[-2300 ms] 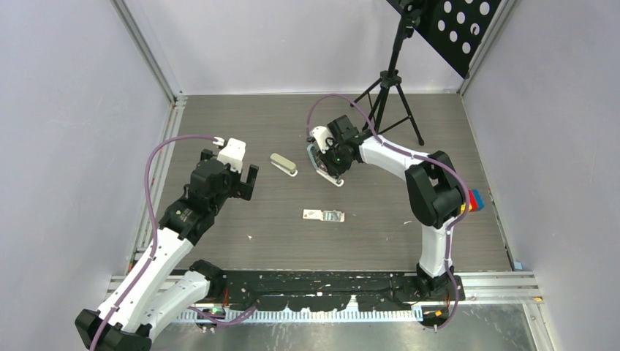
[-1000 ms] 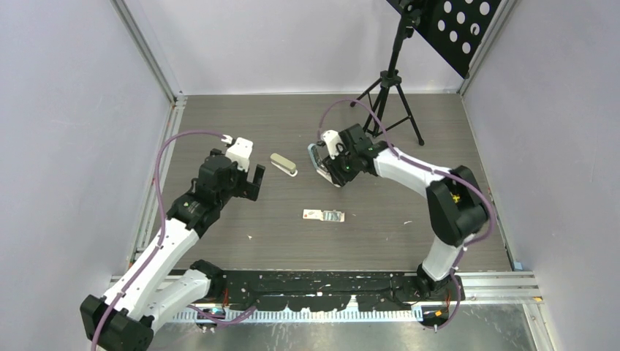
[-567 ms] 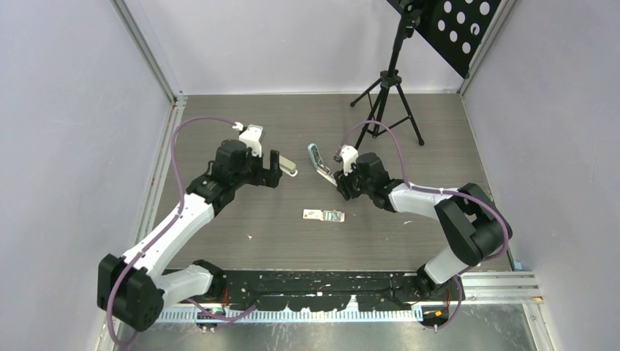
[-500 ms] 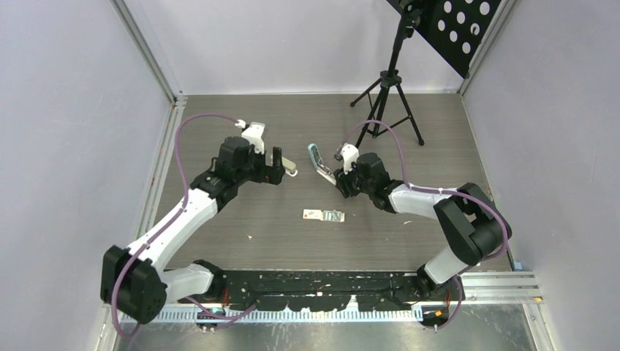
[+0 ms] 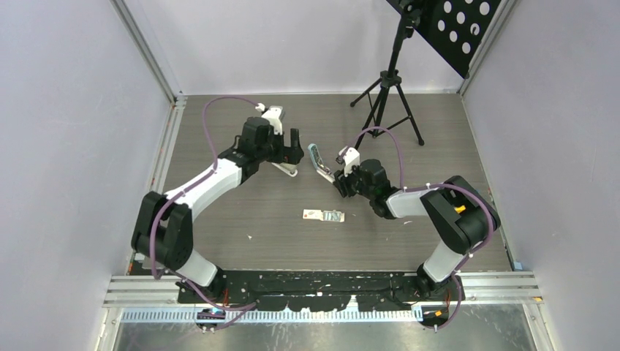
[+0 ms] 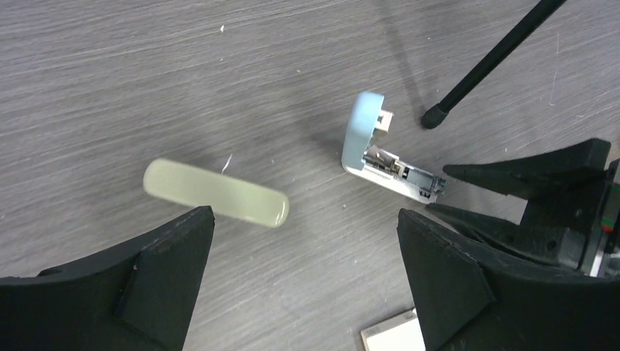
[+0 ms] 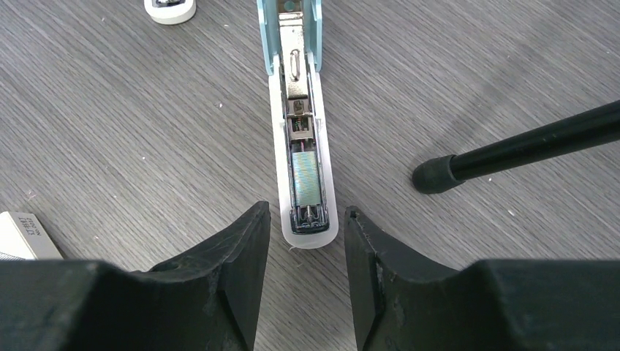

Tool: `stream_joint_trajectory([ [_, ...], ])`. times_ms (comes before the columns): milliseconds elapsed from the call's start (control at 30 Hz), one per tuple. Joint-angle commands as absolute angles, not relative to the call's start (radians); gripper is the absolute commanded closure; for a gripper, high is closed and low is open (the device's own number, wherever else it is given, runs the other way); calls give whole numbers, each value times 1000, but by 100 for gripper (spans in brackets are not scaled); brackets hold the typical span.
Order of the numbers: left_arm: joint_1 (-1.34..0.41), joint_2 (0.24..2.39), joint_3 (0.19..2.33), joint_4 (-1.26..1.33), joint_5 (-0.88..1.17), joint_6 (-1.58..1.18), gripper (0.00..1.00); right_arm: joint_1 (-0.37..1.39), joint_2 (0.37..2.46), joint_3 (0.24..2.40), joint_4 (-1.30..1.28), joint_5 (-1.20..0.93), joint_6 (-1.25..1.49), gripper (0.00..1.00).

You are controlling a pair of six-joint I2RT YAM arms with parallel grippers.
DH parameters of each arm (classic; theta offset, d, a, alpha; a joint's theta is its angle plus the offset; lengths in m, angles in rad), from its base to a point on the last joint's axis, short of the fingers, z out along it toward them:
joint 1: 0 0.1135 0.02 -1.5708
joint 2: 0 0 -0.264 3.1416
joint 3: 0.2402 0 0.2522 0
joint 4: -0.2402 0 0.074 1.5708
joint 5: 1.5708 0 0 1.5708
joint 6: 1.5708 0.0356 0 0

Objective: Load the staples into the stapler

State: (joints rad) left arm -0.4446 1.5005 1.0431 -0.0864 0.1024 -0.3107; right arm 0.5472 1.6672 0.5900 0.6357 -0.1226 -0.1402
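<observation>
One camera looks down from high behind both arms onto the grey wood-grain table (image 5: 219, 227). Each wrist camera faces downward, close in. All three share the opened pale-blue stapler (image 5: 319, 162) (image 6: 380, 153) (image 7: 298, 139).

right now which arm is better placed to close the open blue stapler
Left, probably. The left gripper hangs open to the left of the raised lid of the blue stapler; the right gripper sits low at its front end, strip already loaded.
</observation>
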Motion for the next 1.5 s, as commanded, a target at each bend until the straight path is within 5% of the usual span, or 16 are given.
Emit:
stream_joint_trajectory([
  [0, -442, 1582, 1133, -5, 155, -337, 1, 542, 1683, 618, 699, -158, -151, 54],
  [633, -482, 1870, 1322, 76, 302, -418, 26, 542, 1712, 636, 681, -219, -150, 82],
  [767, -503, 1880, 1312, 109, 324, -413, 49, 543, 1716, 639, 682, -228, -149, 84],
  [867, -525, 1873, 1294, 135, 338, -398, 58, 543, 1720, 638, 689, -239, -144, 84],
  [1467, -714, 1785, 1126, 178, 367, -316, 58, 543, 1757, 609, 810, -263, -98, 84],
])
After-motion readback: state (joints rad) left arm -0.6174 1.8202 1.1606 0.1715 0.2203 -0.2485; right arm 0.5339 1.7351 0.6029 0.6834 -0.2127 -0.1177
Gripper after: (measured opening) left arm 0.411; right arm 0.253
